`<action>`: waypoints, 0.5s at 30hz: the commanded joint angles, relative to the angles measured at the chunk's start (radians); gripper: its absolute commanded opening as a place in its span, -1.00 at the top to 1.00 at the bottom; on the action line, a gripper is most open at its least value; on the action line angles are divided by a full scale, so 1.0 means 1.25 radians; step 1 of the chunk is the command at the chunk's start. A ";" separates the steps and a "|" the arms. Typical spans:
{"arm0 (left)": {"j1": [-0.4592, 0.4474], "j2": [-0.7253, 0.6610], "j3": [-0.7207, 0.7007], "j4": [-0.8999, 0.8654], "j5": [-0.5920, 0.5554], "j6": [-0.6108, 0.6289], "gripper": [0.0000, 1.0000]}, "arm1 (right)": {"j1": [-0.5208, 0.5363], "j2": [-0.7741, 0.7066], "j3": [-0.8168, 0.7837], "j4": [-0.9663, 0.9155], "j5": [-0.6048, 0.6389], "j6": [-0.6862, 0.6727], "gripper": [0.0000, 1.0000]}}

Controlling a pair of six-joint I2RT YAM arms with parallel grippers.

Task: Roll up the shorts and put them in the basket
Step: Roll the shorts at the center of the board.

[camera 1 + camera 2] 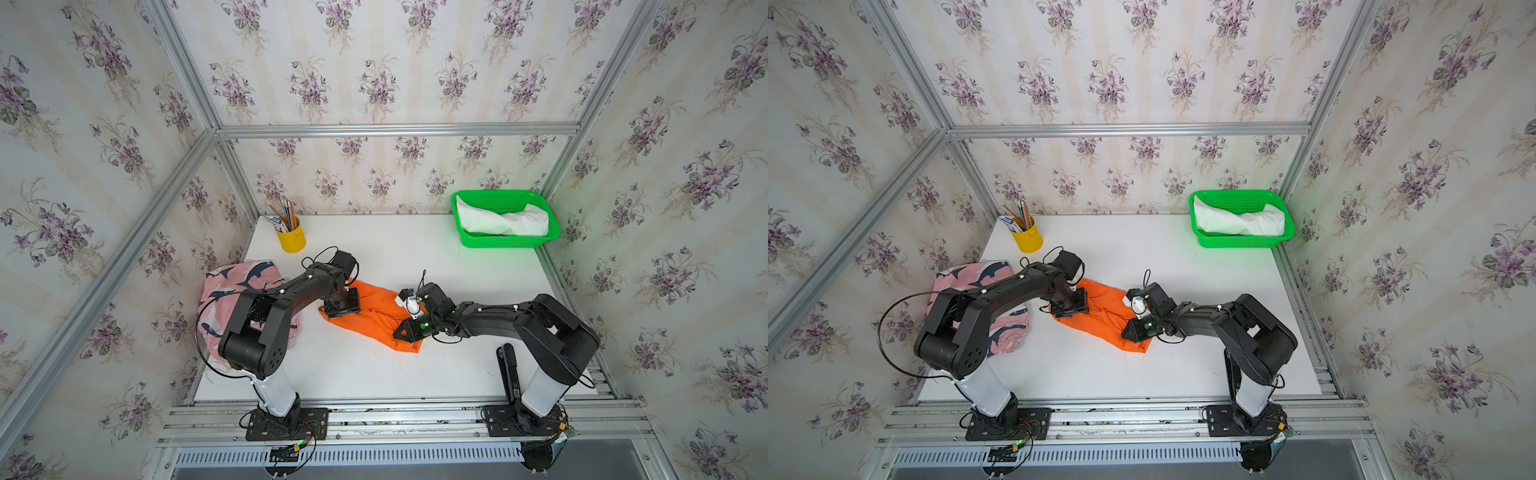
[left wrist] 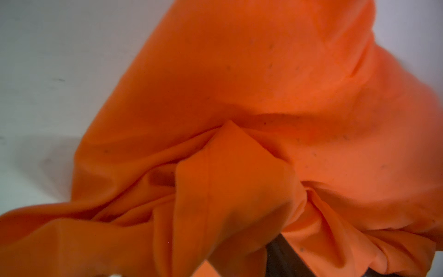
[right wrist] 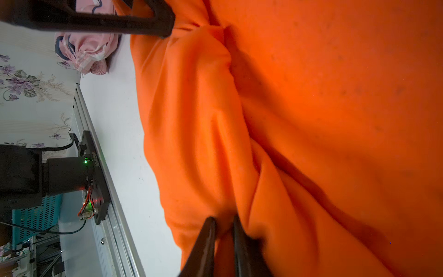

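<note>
Centre of both top views: crumpled bright orange cloth shorts (image 1: 374,320) on the white tabletop (image 1: 415,374). At their left edge, the left gripper (image 1: 341,305), down in the cloth. In the left wrist view, orange folds bunched over one dark finger (image 2: 280,256); cannot tell whether spread or clamped. At the lower right corner of the cloth, the right gripper (image 3: 224,231), dark fingers nearly together, pinching a fold of the orange fabric. Upper right, by the back wall: green perforated plastic basket (image 1: 498,242) holding plain white cloth shorts (image 1: 498,222) in a loose roll. Far left, partly under the left arm (image 1: 291,291): pink shorts with navy-and-white shark print (image 1: 249,274), heaped. Upper left: yellow cup (image 1: 294,243) holding pencils (image 1: 286,210).
</note>
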 commanded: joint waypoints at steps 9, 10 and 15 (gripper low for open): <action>0.047 -0.157 0.009 -0.095 -0.092 0.021 -0.35 | 0.012 -0.076 0.065 -0.256 0.126 -0.016 0.53; 0.047 -0.168 0.009 -0.101 -0.079 0.016 -0.35 | 0.019 -0.087 0.086 -0.278 0.141 -0.030 0.50; 0.046 -0.257 -0.026 -0.116 -0.026 -0.012 -0.35 | 0.114 -0.114 0.232 -0.411 0.316 -0.162 0.28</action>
